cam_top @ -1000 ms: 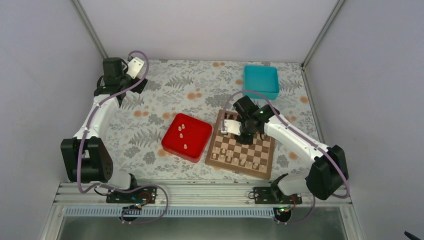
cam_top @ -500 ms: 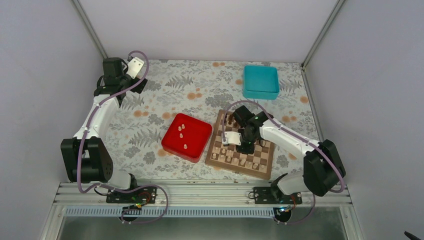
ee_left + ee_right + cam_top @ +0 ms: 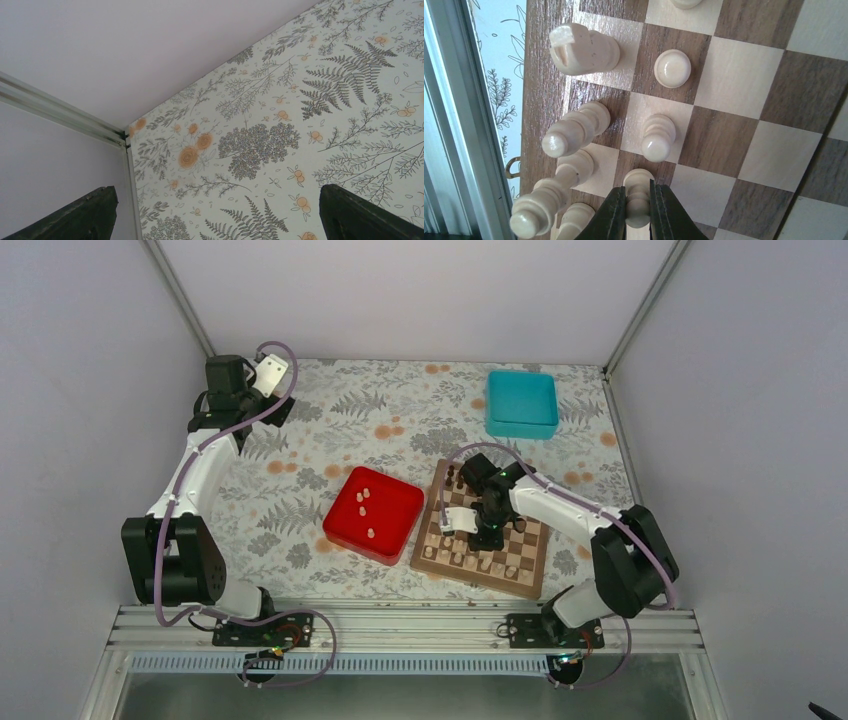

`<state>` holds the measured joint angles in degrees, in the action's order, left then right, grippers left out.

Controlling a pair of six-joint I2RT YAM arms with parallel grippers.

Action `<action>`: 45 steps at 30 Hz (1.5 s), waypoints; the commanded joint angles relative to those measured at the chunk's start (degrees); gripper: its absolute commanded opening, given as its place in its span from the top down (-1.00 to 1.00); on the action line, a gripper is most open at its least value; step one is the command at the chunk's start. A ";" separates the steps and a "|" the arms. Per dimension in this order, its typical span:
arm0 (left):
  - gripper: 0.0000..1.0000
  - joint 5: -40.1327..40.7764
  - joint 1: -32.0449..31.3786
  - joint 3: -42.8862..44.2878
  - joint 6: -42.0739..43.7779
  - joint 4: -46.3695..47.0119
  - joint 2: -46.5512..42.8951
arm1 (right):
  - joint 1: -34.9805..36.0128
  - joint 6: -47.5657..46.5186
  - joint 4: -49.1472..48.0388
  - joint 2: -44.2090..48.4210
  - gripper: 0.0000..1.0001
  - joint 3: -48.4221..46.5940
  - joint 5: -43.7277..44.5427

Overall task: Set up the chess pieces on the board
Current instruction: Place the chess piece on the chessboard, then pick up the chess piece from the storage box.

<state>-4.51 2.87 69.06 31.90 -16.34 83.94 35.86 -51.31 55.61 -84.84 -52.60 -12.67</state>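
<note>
1. Right tool (image 3: pixel 638 205): closed on one pale pawn (image 3: pixel 638 186), pads (image 3: pixel 614 215) on either side of its stem. Pawn is upright; long axis vertical, in line w/ the tool's approach.
2. Pos.: tool and pawn sit over the near half of the board (image 3: pixel 530 546), second row from the near edge.
3. Key relation: held pawn lines up w/ the standing pawns (image 3: pixel 657 136) of that row, over the dark square next to them. Taller back-row pieces (image 3: pixel 574 131) stand just beside, toward the board's near border. Base contact w/ the square: cannot tell, the tool hides it.
4. Judgement: placement step, close to done. Next move req. a straight-down set and a release w/o sideways drift. Clearance to neighbours is tight, so a knock-over is the main risk.
5. Left tool (image 3: pixel 272 371): jaws wide open, holds nothing, at the far-left corner of the bench (image 3: pixel 400 420), well apart from the board.
6. Supply: four pale chess pieces (image 3: pixel 362 506) lie in the red tray (image 3: pixel 398 502), just left of the board. Right arm is nearer to both tray and board.
</note>
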 commanded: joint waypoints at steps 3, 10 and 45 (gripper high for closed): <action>-1.00 0.40 0.28 -0.18 -0.26 1.05 0.03 | -0.17 -1.10 -0.17 -1.39 0.83 0.52 -1.03; -1.00 0.39 0.28 -0.23 -0.29 0.96 0.07 | -0.17 -0.55 -0.62 -1.81 0.79 0.97 -0.05; -1.00 0.43 0.29 -0.38 -0.21 1.00 -0.90 | 10.35 2.68 -0.55 -9.80 0.23 -26.16 5.73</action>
<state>-3.88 2.87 69.06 31.92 -16.34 83.94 41.82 -50.11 59.33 -90.00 -72.88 -7.99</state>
